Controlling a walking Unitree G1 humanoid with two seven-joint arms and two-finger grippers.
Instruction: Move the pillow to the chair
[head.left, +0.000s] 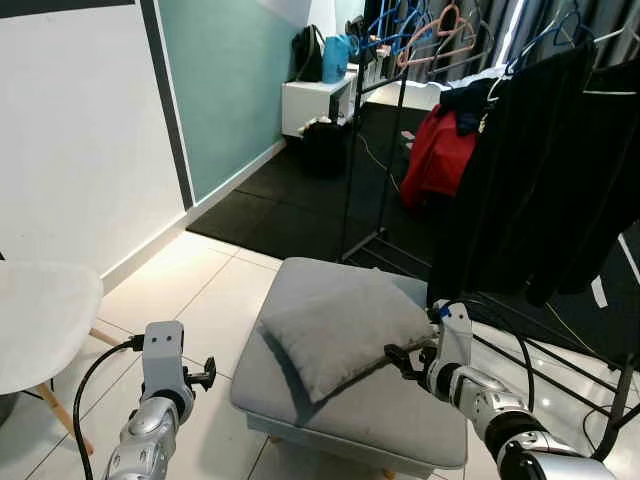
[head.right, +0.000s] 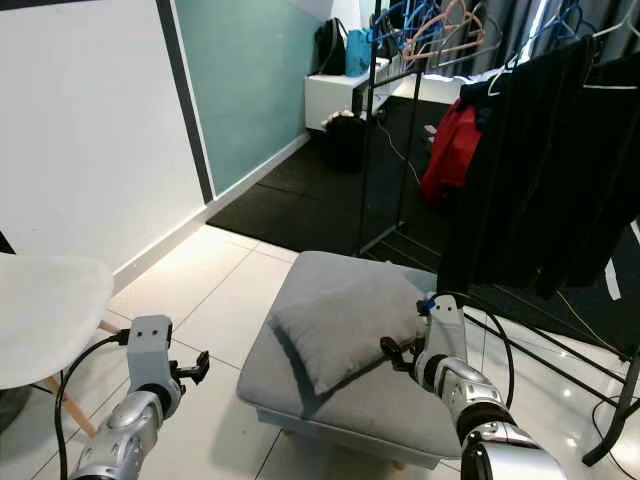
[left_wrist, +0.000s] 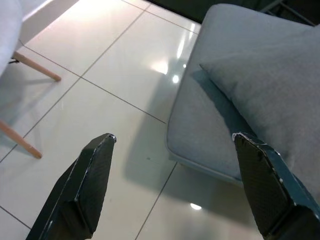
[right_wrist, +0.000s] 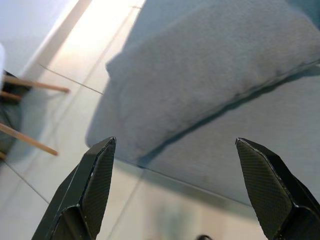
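On the grey ottoman (head.left: 400, 420) lies the pillow (head.left: 340, 330), grey too, resting flat near the ottoman's middle with one corner toward the front edge. Beside the ottoman's right edge hovers the right gripper (right_wrist: 175, 187), its fingers spread wide with nothing between them, pointing across the pillow's near corner without touching it. Off the ottoman's left edge, over the pale floor tiles (left_wrist: 100, 100), hangs the left gripper (left_wrist: 172, 187), fingers likewise spread wide and empty, with one fingertip (left_wrist: 255, 165) lined up over the ottoman's edge in the wrist view. Well apart from the ottoman on its left stands the white chair (head.left: 40, 320) on slanted wooden legs (left_wrist: 30, 67), its seat bare. Behind the ottoman stands a black clothes rack (head.left: 375, 160), with dark garments (head.left: 540, 170) and a red one (head.left: 435, 155) hanging from it. Beyond the rack, a dark mat (head.left: 290, 205) covers the floor, running to a teal wall (head.left: 225, 80) and a white shelf unit (head.left: 312, 100)
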